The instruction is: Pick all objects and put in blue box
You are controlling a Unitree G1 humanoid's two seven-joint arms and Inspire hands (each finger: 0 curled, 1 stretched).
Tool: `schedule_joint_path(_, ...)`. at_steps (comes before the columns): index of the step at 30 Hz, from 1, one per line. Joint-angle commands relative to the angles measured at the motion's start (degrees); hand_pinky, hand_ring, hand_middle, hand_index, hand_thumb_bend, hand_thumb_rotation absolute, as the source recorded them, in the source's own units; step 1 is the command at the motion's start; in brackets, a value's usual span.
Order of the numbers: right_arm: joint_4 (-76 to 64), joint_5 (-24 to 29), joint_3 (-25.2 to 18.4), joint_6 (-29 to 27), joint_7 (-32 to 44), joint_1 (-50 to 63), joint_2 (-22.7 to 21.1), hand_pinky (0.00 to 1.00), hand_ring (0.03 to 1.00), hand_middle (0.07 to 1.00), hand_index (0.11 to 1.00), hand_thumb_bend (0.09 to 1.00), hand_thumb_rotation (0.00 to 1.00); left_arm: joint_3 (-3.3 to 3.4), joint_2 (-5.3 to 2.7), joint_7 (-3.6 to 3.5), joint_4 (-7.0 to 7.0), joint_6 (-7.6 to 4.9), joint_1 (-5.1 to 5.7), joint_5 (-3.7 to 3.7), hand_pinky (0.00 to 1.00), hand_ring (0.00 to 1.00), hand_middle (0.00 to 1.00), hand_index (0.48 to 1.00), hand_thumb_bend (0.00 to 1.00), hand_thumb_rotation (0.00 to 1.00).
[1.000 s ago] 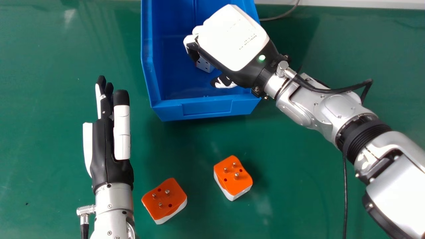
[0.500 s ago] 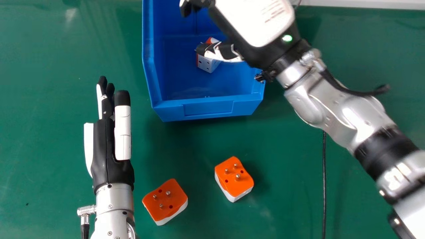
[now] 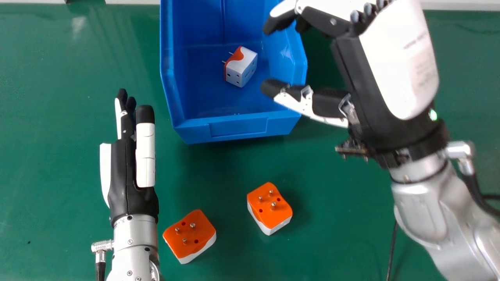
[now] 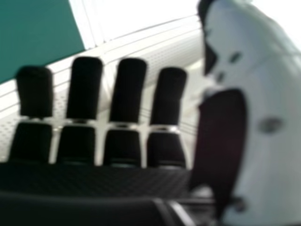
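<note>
My right hand point(image 3: 375, 78) is raised at the blue box's right side in the head view, its thumb and fingers apart with nothing between them. In the right hand view the same hand point(image 4: 127, 94) has its fingers extended. Inside the blue box point(image 3: 238, 127) lies one white and orange adapter point(image 3: 244, 68), on its side. Two more adapters rest on the table, pins up: one point(image 3: 269, 207) in front of the box, another point(image 3: 190, 234) nearer and further left. To the left of them my left hand point(image 3: 129, 168) is held with straight fingers.
The green table point(image 3: 58, 117) spreads around the box. A white edge point(image 3: 461, 5) runs along its far side. A black cable point(image 3: 391, 249) lies on the table beside the right forearm.
My right hand has moved from over the box to the right and towards the robot, with its fingers about as far open as before. The adapter in the box is now uncovered. The left hand has stayed still.
</note>
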Motion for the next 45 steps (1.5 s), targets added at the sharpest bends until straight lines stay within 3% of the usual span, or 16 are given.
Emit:
schedule_joint_path(1, -6.9, 2.3, -2.6, 2.0, 4.4, 1.8, 0.8, 0.32, 0.451, 0.523, 0.506, 0.496, 0.0, 0.15, 0.33, -0.35, -0.8, -1.25, -0.28, -0.3, 1.0, 1.0, 1.0, 1.0, 0.9, 1.0)
schedule_joint_path(7, -16.9, 8.8, -3.2, 9.5, 20.9, 6.0, 1.2, 0.32, 0.451, 0.523, 0.506, 0.496, 0.0, 0.49, 1.03, -1.18, -0.84, -2.18, -0.03, -0.91, 1.0, 1.0, 1.0, 1.0, 0.9, 1.0)
schedule_joint_path(14, -25.2, 10.5, -4.3, 20.1, 41.5, 5.9, -3.0, 0.32, 0.447, 0.523, 0.502, 0.496, 0.0, 0.88, 1.64, -2.38, -1.25, -1.37, 0.18, -1.67, 1.0, 1.0, 1.0, 1.0, 0.9, 1.0)
schedule_joint_path(17, -30.1, 8.2, -4.6, 26.3, 51.3, 5.3, -5.7, 0.31, 0.442, 0.528, 0.501, 0.495, 0.0, 1.17, 1.76, -2.29, -1.43, -0.96, 0.09, -1.5, 1.0, 1.0, 1.0, 1.0, 0.9, 1.0)
schedule_joint_path(21, -36.1, 4.9, -4.2, 34.7, 64.3, 3.5, -9.2, 0.31, 0.441, 0.528, 0.504, 0.495, 0.0, 1.44, 2.08, -2.86, -1.76, 0.03, -0.04, -2.04, 1.0, 1.0, 1.0, 1.0, 0.9, 1.0)
schedule_joint_path(25, -39.4, 0.8, -2.9, 40.1, 76.1, 0.6, -12.8, 0.35, 0.478, 0.559, 0.502, 0.5, 0.02, 1.72, 1.93, -3.01, -1.24, -0.82, -0.33, -2.71, 1.0, 1.0, 1.0, 1.0, 0.89, 1.0)
schedule_joint_path(27, -40.3, -1.4, -2.1, 42.1, 80.6, -0.8, -13.7, 0.35, 0.478, 0.559, 0.502, 0.5, 0.02, 1.67, 2.23, -3.0, -1.07, -0.85, -0.39, -2.37, 1.0, 1.0, 1.0, 1.0, 0.89, 1.0)
schedule_joint_path(29, -40.9, -3.2, -1.5, 43.6, 83.2, -1.5, -13.2, 0.35, 0.478, 0.559, 0.502, 0.5, 0.02, 1.67, 2.6, -3.12, -1.1, -0.49, -0.41, -2.12, 1.0, 1.0, 1.0, 1.0, 0.89, 1.0)
schedule_joint_path(30, -41.1, -4.1, -1.1, 44.2, 84.0, -1.8, -12.7, 0.43, 0.553, 0.625, 0.567, 0.585, 0.04, 1.66, 2.81, -3.26, -1.07, -0.32, -0.45, -2.07, 1.0, 1.0, 1.0, 1.0, 0.89, 1.0)
schedule_joint_path(32, -41.2, -5.7, -0.6, 44.5, 84.9, -2.0, -11.9, 0.43, 0.553, 0.625, 0.567, 0.585, 0.04, 1.69, 2.87, -3.53, -1.2, 0.03, -0.47, -2.55, 1.0, 1.0, 1.0, 1.0, 0.89, 1.0)
schedule_joint_path(33, -41.2, -6.3, -0.4, 44.5, 85.3, -2.1, -11.7, 0.53, 0.642, 0.7, 0.649, 0.664, 0.06, 1.7, 2.9, -3.62, -1.21, 0.04, -0.49, -2.69, 1.0, 1.0, 1.0, 1.0, 0.89, 1.0)
schedule_joint_path(34, -41.2, -6.9, -0.1, 44.5, 85.7, -2.3, -11.4, 0.53, 0.642, 0.7, 0.649, 0.664, 0.06, 1.7, 2.94, -3.71, -1.2, 0.03, -0.52, -2.72, 1.0, 1.0, 1.0, 1.0, 0.89, 1.0)
schedule_joint_path(36, -41.0, -8.3, 0.4, 44.3, 87.1, -2.7, -11.0, 0.53, 0.642, 0.7, 0.649, 0.664, 0.06, 1.77, 2.95, -3.7, -1.06, 0.0, -0.65, -2.63, 1.0, 1.0, 1.0, 1.0, 0.89, 1.0)
schedule_joint_path(37, -41.0, -8.9, 0.6, 44.2, 87.7, -3.0, -10.7, 0.62, 0.714, 0.76, 0.72, 0.731, 0.07, 1.82, 2.95, -3.72, -1.02, 0.02, -0.7, -2.64, 1.0, 1.0, 1.0, 1.0, 0.89, 1.0)
schedule_joint_path(40, -40.8, -10.3, 0.9, 43.9, 89.0, -3.4, -9.8, 0.62, 0.714, 0.76, 0.72, 0.731, 0.07, 1.89, 3.07, -3.67, -0.76, -0.11, -0.85, -2.39, 1.0, 1.0, 1.0, 1.0, 0.89, 1.0)
schedule_joint_path(45, -40.2, -12.4, 1.2, 42.8, 90.0, -3.5, -8.3, 0.8, 0.854, 0.878, 0.857, 0.863, 0.13, 1.81, 3.21, -3.61, -0.79, 0.05, -0.87, -2.11, 1.0, 1.0, 1.0, 1.0, 0.89, 1.0)
